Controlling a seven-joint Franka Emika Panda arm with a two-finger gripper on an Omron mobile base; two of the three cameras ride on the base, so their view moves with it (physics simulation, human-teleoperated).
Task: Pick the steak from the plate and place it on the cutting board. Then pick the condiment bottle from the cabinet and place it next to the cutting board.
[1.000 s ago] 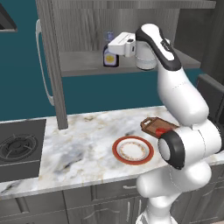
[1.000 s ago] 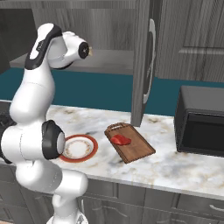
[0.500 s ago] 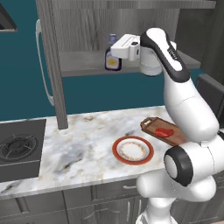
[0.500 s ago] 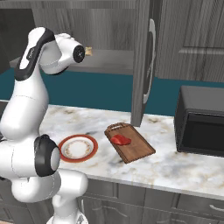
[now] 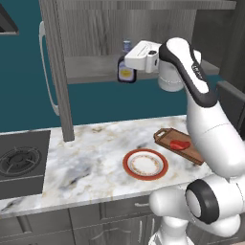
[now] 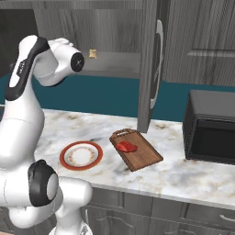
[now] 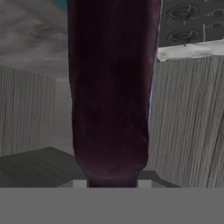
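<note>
My gripper (image 5: pixel 125 65) is shut on the condiment bottle (image 5: pixel 126 74), a dark bottle with a white-and-yellow label and a pale cap, held upright at the front of the cabinet (image 5: pixel 56 81) shelf recess. In the hand view the bottle's dark body (image 7: pixel 111 96) runs down the middle. The steak (image 5: pixel 180 144) (image 6: pixel 126 147) lies on the cutting board (image 5: pixel 191 154) (image 6: pixel 147 158) on the counter. To the left of the board sits the red-rimmed plate (image 5: pixel 128 168) (image 6: pixel 64 160), with nothing on it.
A small yellowish item (image 6: pixel 93 53) sits on the cabinet shelf. A black microwave (image 6: pixel 211 126) stands at the counter's right end and a stove burner (image 5: pixel 19 160) at its left. The open cabinet door (image 6: pixel 149 69) hangs above the board's far end.
The arm has lowered its elbow. The hand, still gripping the bottle, has come slightly lower and toward the front edge of the shelf.
</note>
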